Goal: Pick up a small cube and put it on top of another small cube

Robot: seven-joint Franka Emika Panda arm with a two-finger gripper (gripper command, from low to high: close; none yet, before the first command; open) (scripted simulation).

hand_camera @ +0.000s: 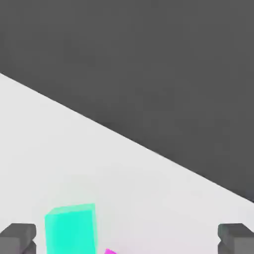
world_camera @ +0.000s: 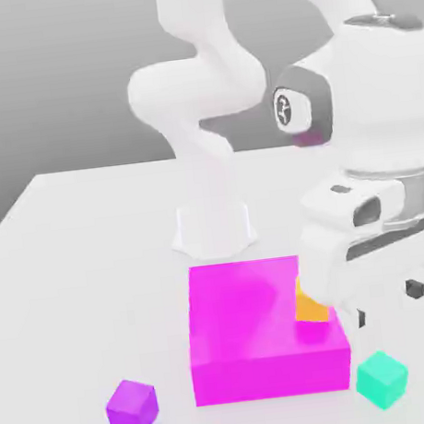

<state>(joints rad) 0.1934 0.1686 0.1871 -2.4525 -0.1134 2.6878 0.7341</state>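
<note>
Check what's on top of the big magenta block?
An orange cube sits on the big magenta block near the edge on the exterior view's right. The robot hand covers part of the cube; the rest of the top is bare.

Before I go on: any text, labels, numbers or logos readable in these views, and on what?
No readable words or numbers.
One round emblem on the arm's wrist joint in the exterior view: a mark, too blurred to read.
The cubes, the magenta block and the table are plain.
</note>
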